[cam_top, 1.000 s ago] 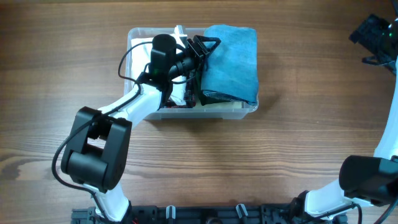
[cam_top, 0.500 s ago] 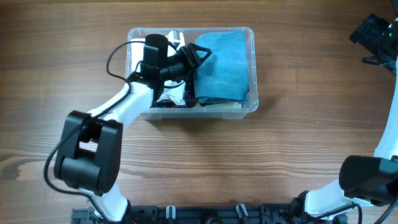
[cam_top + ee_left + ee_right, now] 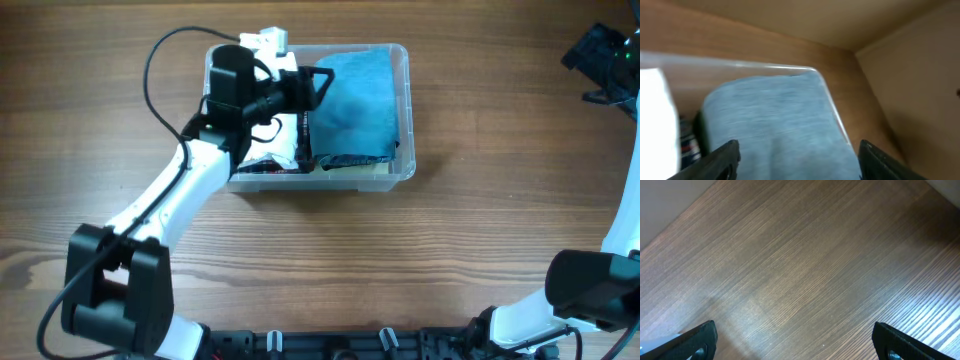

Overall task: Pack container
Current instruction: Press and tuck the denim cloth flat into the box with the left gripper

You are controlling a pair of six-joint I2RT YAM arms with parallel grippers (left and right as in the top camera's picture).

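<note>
Container (image 3: 408,110) is sitting on the table (image 3: 480,250), upper centre-left in the overhead view, long side running left to right. A blue cloth (image 3: 355,100) is lying in its right half, reaching the far wall. A dark item (image 3: 350,160) is showing under the cloth's near edge. White and red-printed items (image 3: 275,160) are lying in the left half.

Left gripper (image 3: 318,82) is hanging over the container's middle, at the cloth's left edge, pointing right. In the wrist view its fingers (image 3: 722,160) are standing wide apart with nothing between them and the cloth below; contact cannot be told.

Right gripper (image 3: 603,58) is hovering well apart, at the table's far right. Its jaws are spread over bare wood, gripping nothing.
</note>
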